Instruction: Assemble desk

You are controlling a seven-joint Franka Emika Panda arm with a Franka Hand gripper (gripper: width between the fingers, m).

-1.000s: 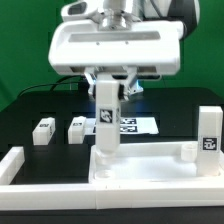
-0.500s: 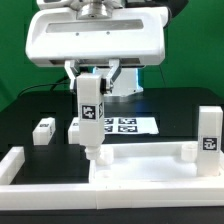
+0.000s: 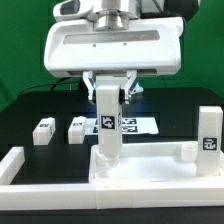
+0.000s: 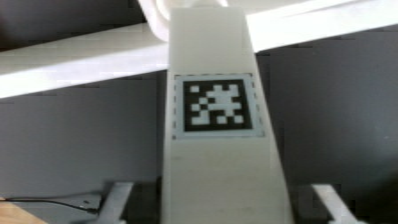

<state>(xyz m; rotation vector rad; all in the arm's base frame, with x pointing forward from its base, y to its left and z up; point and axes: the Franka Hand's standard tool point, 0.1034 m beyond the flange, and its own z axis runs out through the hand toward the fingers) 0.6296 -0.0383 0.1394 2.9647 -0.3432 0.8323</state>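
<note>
In the exterior view the white tabletop (image 3: 145,165) lies at the front of the black table. My gripper (image 3: 108,92) is shut on a white leg (image 3: 107,125), which hangs upright with its foot just above the tabletop's corner at the exterior view's left. The wrist view looks down this leg (image 4: 217,160) and its square tag (image 4: 215,105), with my fingers (image 4: 118,200) at either side and the tabletop rim (image 4: 80,68) beyond. A second tagged leg (image 3: 208,135) stands at the tabletop's right end. Two more leg blocks (image 3: 42,130) (image 3: 77,128) lie behind on the left.
White border rails (image 3: 18,165) run along the left and front of the table. The marker board (image 3: 135,125) lies flat behind the held leg. A green backdrop closes off the back.
Half a second ago the gripper and the leg were further to the exterior view's left, with the leg turned. Now they are back over the tabletop's left corner, as one second ago.
</note>
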